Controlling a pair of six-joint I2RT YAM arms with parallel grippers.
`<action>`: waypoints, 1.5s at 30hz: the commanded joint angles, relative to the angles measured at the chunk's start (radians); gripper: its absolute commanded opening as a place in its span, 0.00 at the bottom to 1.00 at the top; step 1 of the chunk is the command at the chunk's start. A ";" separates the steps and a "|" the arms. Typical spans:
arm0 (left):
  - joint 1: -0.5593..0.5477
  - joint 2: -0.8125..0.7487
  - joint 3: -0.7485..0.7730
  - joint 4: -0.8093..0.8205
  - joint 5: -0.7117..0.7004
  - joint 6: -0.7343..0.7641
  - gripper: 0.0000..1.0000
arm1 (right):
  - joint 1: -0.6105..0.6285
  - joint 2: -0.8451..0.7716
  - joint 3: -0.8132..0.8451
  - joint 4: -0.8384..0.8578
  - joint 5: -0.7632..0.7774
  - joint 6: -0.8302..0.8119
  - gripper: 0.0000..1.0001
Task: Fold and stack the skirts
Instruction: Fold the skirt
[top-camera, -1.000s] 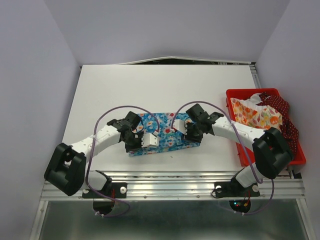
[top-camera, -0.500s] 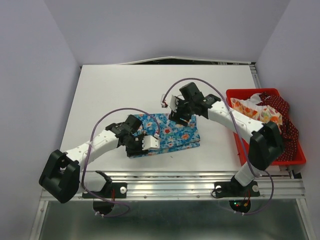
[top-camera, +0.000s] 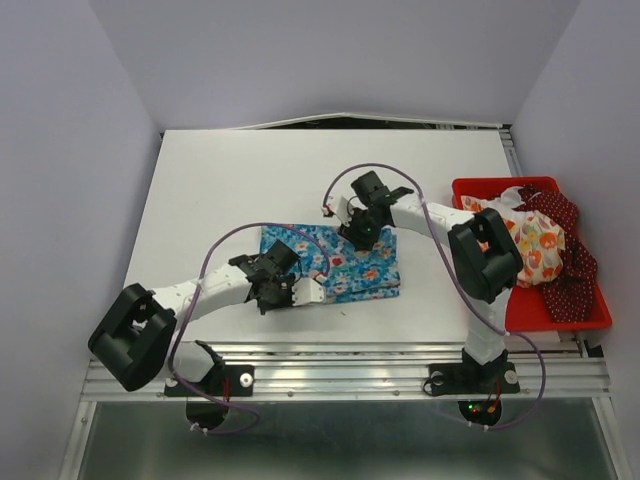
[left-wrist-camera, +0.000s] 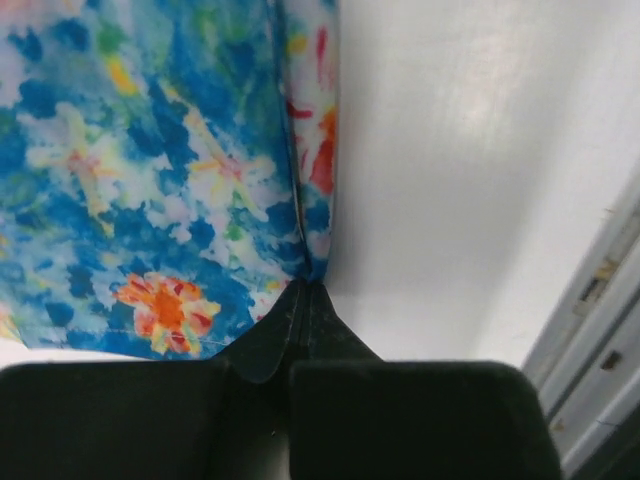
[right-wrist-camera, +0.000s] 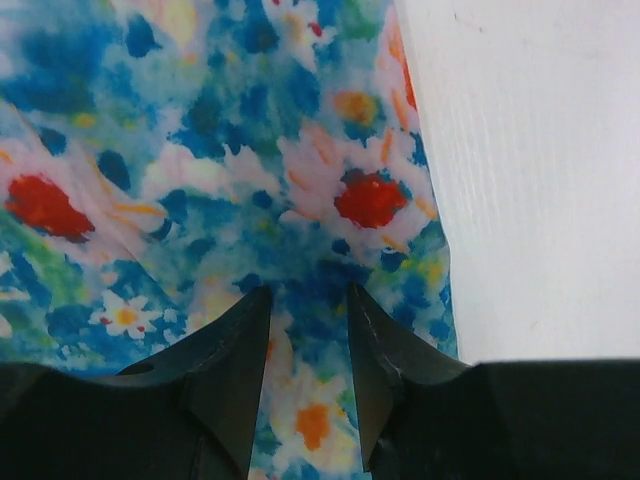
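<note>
The blue flowered skirt lies folded flat on the white table. My left gripper is shut on the skirt's near left corner; in the left wrist view the closed tips pinch the edge of the blue cloth. My right gripper is open at the skirt's far edge, its fingers spread just over the cloth with nothing between them. The cream-white skirt with orange flowers and the dark red dotted skirt lie bunched in the red bin.
The red bin stands at the table's right edge, partly behind my right arm's elbow. A metal rail runs along the near edge and shows in the left wrist view. White walls enclose the table.
My right gripper has moved from the skirt's right end to its far edge and now stands open. My left gripper has stayed in place, still shut on the skirt.
</note>
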 joint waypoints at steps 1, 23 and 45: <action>0.043 0.060 -0.045 0.108 -0.196 0.037 0.00 | -0.016 -0.098 -0.078 0.015 0.012 -0.009 0.41; 0.448 -0.070 0.263 0.264 0.067 0.156 0.71 | 0.053 -0.260 -0.078 0.092 -0.434 0.688 0.50; -0.302 -0.009 0.267 0.124 -0.029 -0.142 0.71 | 0.019 0.008 -0.132 0.176 -0.471 0.662 0.45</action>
